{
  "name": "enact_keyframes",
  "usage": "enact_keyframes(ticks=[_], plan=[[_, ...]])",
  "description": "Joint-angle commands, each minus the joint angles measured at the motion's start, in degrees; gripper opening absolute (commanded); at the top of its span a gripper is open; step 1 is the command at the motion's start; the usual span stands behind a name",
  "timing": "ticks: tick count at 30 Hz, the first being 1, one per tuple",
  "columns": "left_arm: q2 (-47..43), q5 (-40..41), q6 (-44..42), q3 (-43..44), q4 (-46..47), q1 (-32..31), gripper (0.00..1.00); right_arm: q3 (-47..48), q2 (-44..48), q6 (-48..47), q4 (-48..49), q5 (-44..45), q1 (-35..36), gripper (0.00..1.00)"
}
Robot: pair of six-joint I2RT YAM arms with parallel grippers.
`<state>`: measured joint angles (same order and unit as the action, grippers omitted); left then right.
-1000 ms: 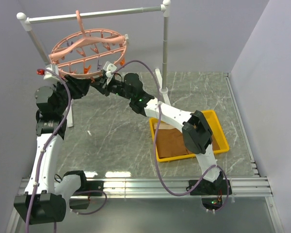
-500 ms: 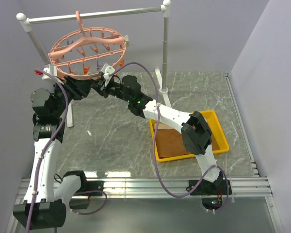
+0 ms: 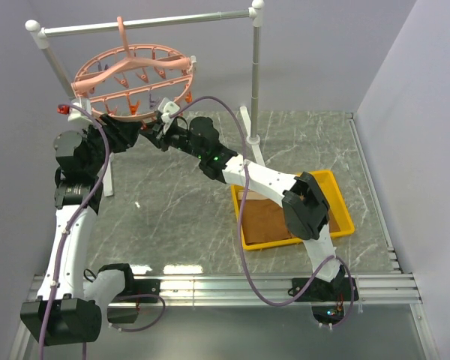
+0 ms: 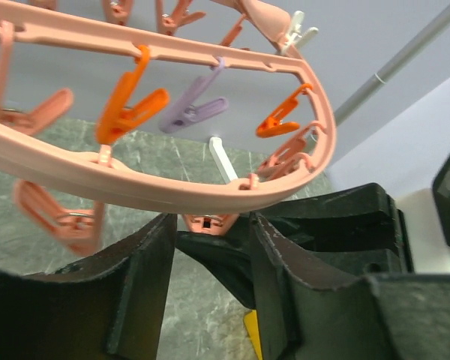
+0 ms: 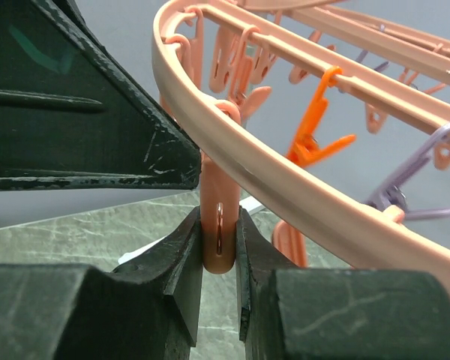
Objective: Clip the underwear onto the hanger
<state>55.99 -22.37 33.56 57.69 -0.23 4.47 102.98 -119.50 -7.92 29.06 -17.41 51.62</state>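
Note:
The salmon-pink round hanger (image 3: 131,79) hangs by its hook from the white rail, with orange and purple clips dangling. My right gripper (image 3: 159,124) is under its near rim and is shut on a pink clip (image 5: 219,225), with the rim (image 5: 285,180) just above the jaws. My left gripper (image 3: 131,133) is beside it under the same rim (image 4: 172,187), jaws apart, with the same pink clip (image 4: 208,222) at the gap. The brown underwear (image 3: 270,221) lies flat in the yellow tray (image 3: 337,199), partly hidden by the right arm.
The white and grey rail (image 3: 150,22) spans the back, with one post (image 3: 255,75) standing on the marble table behind the tray. A purple cable (image 3: 244,247) loops from the right arm. Grey walls close in on three sides.
The hanger has shifted slightly left and up. Both grippers stay under its near rim, and the left arm has shifted a little.

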Motion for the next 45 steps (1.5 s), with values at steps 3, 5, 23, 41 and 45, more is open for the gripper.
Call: enact_keyframes(ticks=[3, 5, 23, 41, 45], plan=[[-0.09, 1.63, -1.39, 1.11, 2.42, -0.07, 0.51, -0.23, 4.1, 0.63, 2.05, -0.78, 0.68, 0.0], [0.26, 0.5, -0.87, 1.2, 3.48, 0.01, 0.52, -0.24, 4.1, 0.63, 2.05, -0.96, 0.68, 0.0], [2.28, 0.66, 6.25, -3.64, 16.31, -0.08, 0.49, -0.94, 4.19, 0.28, 2.76, -2.1, 0.86, 0.0], [3.25, 2.6, 7.66, -3.37, 17.63, -0.08, 0.23, -1.29, 4.28, -0.16, 2.93, -2.37, 1.47, 0.0], [3.08, 1.98, 7.48, -3.46, 17.72, 0.01, 0.06, -2.08, 4.8, -0.16, 2.85, -1.93, 1.38, 0.17]])
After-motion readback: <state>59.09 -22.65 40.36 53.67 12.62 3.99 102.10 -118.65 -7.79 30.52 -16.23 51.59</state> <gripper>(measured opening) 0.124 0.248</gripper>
